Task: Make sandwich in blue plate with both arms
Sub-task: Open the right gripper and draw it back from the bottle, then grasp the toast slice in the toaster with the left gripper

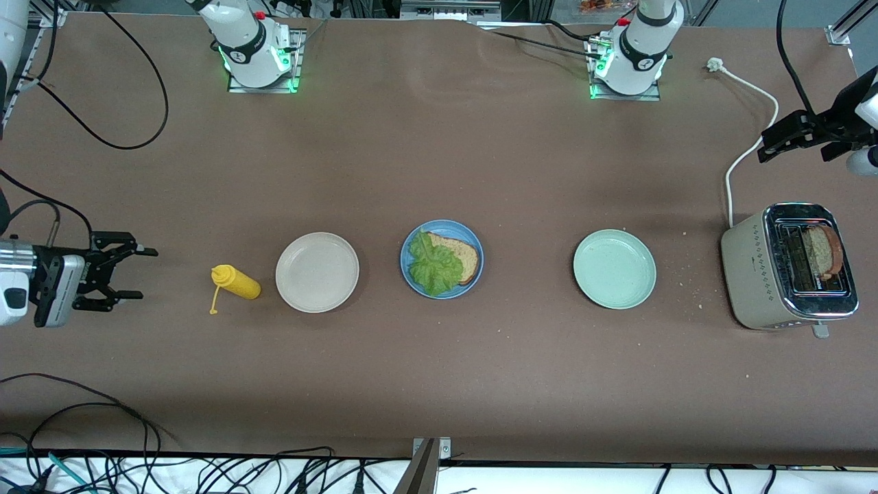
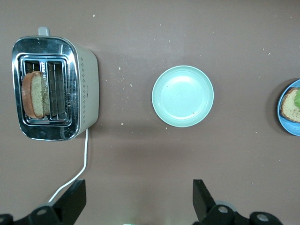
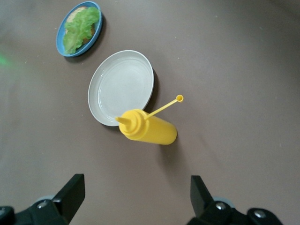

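I see the round blue plate (image 1: 442,259) mid-table holding one tan bread slice (image 1: 461,255) under ruffled green lettuce (image 1: 432,266); top slice missing. Second slice (image 1: 821,250) sits in the beige toaster (image 1: 754,274). Left gripper (image 1: 769,146) spread wide at toaster's 12 o'clock, right gripper (image 1: 137,273) spread wide at the yellow squeeze bottle's (image 1: 236,282) 9 o'clock; both empty. Next, I judge: left pulls the toast

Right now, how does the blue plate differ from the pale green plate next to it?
The blue plate carries a bread slice topped with a lettuce leaf; the pale green plate holds nothing. The blue plate looks about as wide across as the green one. The blue plate sits mid-table; the green plate lies toward the left arm's end, beside the toaster. Both are round, shallow and flat on the table.
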Tool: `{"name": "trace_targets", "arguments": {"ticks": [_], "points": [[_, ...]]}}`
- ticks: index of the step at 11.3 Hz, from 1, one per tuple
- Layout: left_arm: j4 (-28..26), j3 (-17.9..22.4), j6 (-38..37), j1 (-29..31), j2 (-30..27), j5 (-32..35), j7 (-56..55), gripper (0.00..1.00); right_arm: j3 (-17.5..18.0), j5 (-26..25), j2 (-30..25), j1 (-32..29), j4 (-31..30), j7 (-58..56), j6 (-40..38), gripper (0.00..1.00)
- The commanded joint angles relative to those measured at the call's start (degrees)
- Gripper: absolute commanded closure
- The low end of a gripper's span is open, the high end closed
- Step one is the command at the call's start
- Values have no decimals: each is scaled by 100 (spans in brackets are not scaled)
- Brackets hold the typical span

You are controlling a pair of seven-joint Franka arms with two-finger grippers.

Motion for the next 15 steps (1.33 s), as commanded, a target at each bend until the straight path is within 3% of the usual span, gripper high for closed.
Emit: {"name": "trace_targets", "arguments": {"ticks": [1, 7, 9, 15], "points": [[308, 2, -98, -18, 2, -68, 109, 0, -368, -504, -1038, 597, -813, 1680, 279, 0], [354, 28, -89, 34, 81, -191, 144, 0, -396, -1610, -2427, 1493, -1515, 5493, 279, 0], [362, 55, -72, 131, 431, -112, 170, 0, -396, -1928, -2745, 1811, -1683, 6446, 236, 0], [459, 117, 1042, 1141, 1556, 599, 1452, 0, -650, -2096, -2755, 1785, -1517, 6511, -106, 0]]}}
